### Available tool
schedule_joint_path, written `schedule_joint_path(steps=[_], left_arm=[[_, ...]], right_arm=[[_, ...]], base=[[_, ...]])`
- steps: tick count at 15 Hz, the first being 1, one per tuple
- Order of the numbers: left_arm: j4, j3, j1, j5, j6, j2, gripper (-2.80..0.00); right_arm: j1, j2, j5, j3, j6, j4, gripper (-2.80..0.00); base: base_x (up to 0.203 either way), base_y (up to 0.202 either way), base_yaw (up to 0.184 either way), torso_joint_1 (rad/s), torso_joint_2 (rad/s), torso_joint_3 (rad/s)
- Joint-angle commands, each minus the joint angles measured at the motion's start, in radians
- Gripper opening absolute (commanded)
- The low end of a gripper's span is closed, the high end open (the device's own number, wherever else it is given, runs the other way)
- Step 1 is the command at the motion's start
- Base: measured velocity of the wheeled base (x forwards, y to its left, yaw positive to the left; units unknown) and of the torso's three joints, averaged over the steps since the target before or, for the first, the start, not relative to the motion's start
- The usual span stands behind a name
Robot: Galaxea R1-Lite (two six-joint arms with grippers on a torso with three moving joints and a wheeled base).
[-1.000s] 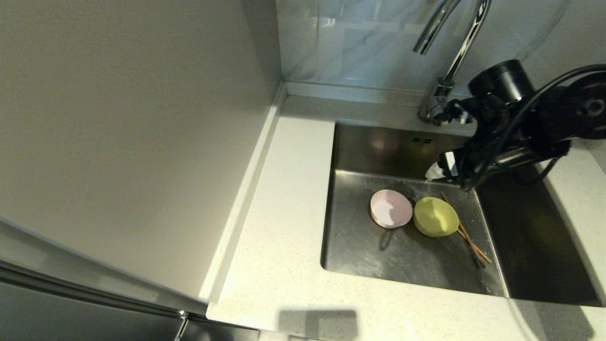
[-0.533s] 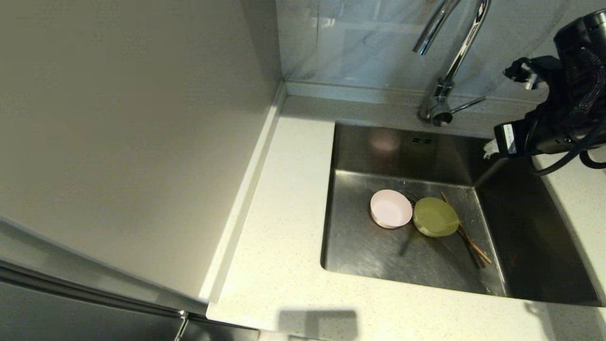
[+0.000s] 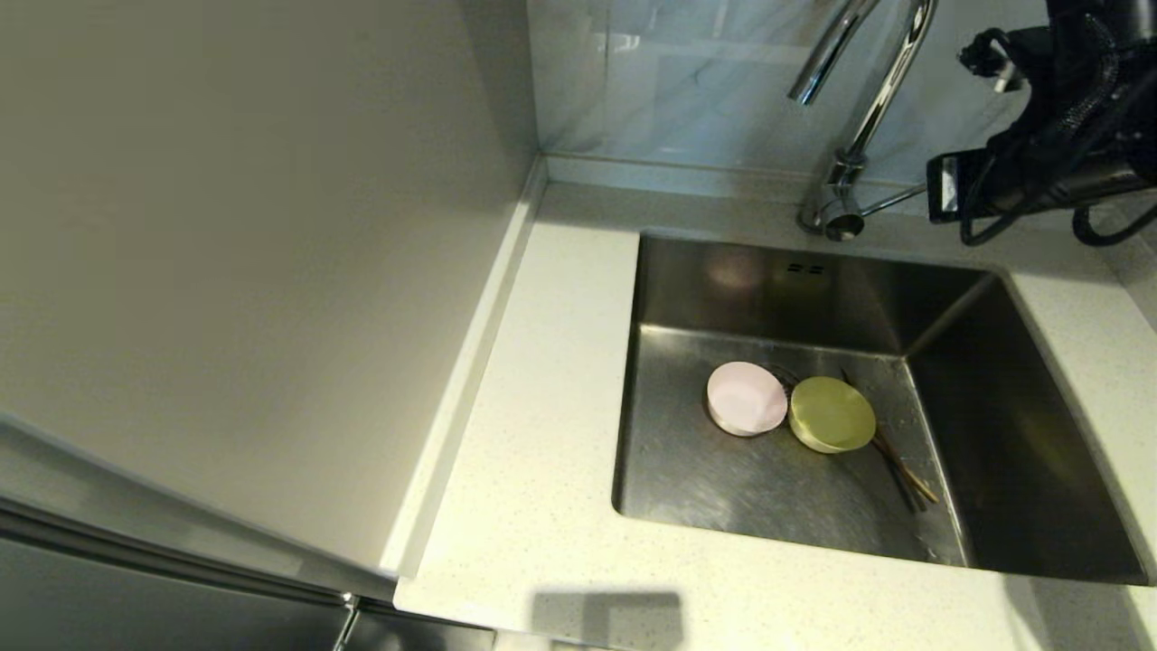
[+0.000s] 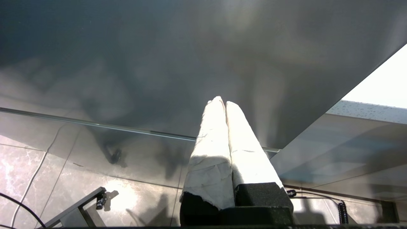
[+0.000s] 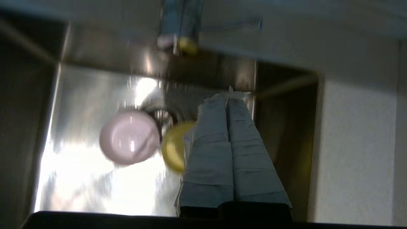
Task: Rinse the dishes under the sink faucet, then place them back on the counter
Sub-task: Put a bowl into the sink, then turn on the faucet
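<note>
We find the pink bowl [image 3: 746, 399] and the yellow bowl [image 3: 832, 414] side by side and touching on the floor of the sink [image 3: 723, 488], the pink one to the left, both near the round drain [image 5: 160, 116]. The chopsticks [image 3: 899, 461] lie on the sink floor just right of the yellow bowl, one end running under its rim. We see no dish on the counter [image 3: 542, 380].

The faucet [image 3: 859, 117] rises at the far edge of the sink, its thin lever [image 3: 895, 199] pointing right.

The right gripper [image 5: 229, 95] is raised at the far right, close to the lever's tip; we cannot tell whether it touches. Its padded fingers [image 5: 210, 152] are pressed together with nothing between them.

The left gripper [image 4: 222, 102] is parked below counter level before a dark cabinet panel [image 4: 159, 63], its fingers closed and empty.
</note>
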Motion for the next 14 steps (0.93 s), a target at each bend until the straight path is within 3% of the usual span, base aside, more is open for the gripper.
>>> schedule_joint_path(steps=[1, 7, 14], left_arm=[[0.0, 0.0, 0.0, 0.001, -0.001, -0.003, -2.8], [0.0, 0.0, 0.0, 0.001, -0.001, -0.003, -2.8], [0.0, 0.0, 0.0, 0.001, -0.001, -0.003, -2.8]], right_arm=[[-0.003, 0.089, -0.022, -0.037, 0.003, -0.112, -2.8], [-0.06, 0.173, -0.042, -0.044, -0.021, -0.332, -2.8], [-0.096, 0.21, -0.036, -0.051, -0.033, -0.441, -2.8]], base=[[0.0, 0.0, 0.0, 0.0, 0.0, 0.0], [0.0, 0.0, 0.0, 0.0, 0.0, 0.0], [0.0, 0.0, 0.0, 0.0, 0.0, 0.0]])
